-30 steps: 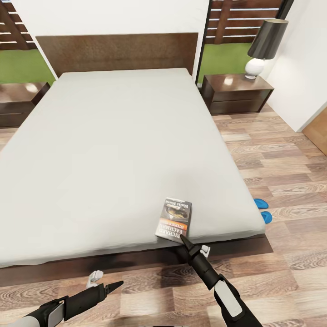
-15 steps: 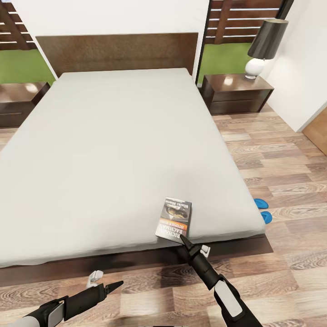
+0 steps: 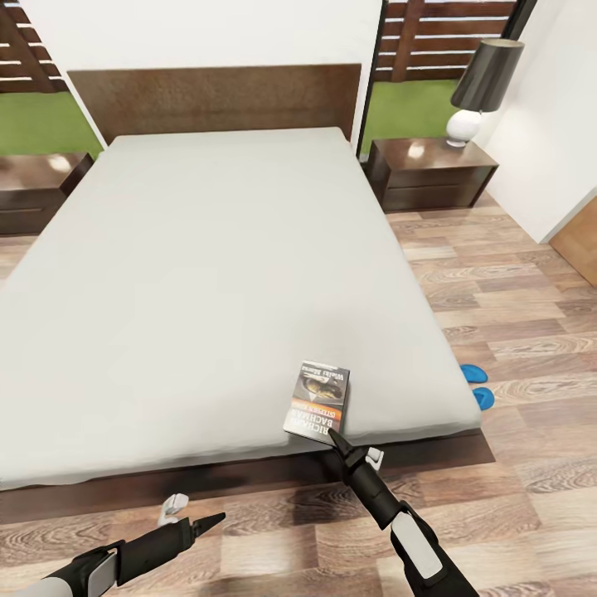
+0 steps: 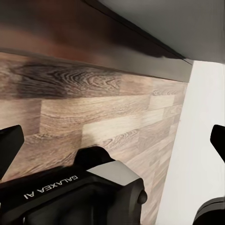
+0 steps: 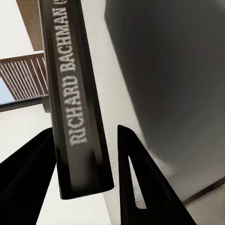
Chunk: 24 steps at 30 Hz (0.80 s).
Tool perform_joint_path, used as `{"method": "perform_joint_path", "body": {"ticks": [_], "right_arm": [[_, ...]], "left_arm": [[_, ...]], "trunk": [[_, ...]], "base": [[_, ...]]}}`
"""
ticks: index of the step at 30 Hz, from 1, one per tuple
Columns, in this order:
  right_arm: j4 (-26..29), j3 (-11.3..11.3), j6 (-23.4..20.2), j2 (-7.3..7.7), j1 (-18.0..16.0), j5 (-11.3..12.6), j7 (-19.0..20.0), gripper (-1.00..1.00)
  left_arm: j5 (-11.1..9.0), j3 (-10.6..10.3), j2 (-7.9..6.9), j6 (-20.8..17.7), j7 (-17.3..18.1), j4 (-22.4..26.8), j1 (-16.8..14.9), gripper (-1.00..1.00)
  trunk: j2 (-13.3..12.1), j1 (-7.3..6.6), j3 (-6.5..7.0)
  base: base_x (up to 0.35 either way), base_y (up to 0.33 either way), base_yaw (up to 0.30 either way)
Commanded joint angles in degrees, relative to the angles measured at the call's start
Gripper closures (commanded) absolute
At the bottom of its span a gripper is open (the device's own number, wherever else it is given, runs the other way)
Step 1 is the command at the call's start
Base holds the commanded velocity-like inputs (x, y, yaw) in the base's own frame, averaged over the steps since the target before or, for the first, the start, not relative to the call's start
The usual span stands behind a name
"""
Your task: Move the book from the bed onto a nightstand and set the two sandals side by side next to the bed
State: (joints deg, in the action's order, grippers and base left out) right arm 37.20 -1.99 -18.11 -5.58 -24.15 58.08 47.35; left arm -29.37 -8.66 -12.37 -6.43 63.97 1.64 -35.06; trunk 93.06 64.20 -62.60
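The book (image 3: 318, 403) lies flat on the bed (image 3: 207, 274), close to the mattress's near edge and toward its right corner. Its long axis runs roughly from the foot of the bed toward the headboard, leaning slightly right at the far end; the cover faces up with the lettering at the near end.

The right hand (image 3: 348, 446) reaches in from the floor side, its dark upper fingertip touching the book's near edge. In the right wrist view the book's spine (image 5: 77, 98), lettered "RICHARD BACHMAN", stands between the two fingers (image 5: 140, 187), with a gap on the right side, so the hand is spread and not clamped.

The left hand (image 3: 192, 516) hovers low over the wood floor (image 3: 514, 274) before the bed frame, fingers apart, holding nothing.

Two blue sandals (image 3: 479, 386) peek out on the floor just beside the bed's right near corner, one behind the other, partly hidden by the mattress.

Two nightstands flank the headboard: the right nightstand (image 3: 431, 170) carries one lamp (image 3: 481, 87); the left nightstand (image 3: 37, 186) is cut by the frame edge.
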Motion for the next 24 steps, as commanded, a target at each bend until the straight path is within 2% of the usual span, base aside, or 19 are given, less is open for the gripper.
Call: {"method": "perform_joint_path", "body": {"ticks": [1,24], "right_arm": [[-0.02,-0.21,-0.54,-0.05,-0.02,0.28,0.11,1.00],[-0.02,0.27,-0.08,-0.05,-0.02,0.19,-0.06,1.00]], "left_arm": [[-0.60,-0.48,-0.02,-0.60,0.19,0.03,-0.01,-1.00],[-0.51,-0.56,0.18,-0.68,0.00,0.05,-0.01,-1.00]], "trunk": [[-0.40,-0.23,0.16],[-9.63,-5.28,4.29]], "base": [[0.000,0.000,0.000],[0.000,0.000,0.000]]}}
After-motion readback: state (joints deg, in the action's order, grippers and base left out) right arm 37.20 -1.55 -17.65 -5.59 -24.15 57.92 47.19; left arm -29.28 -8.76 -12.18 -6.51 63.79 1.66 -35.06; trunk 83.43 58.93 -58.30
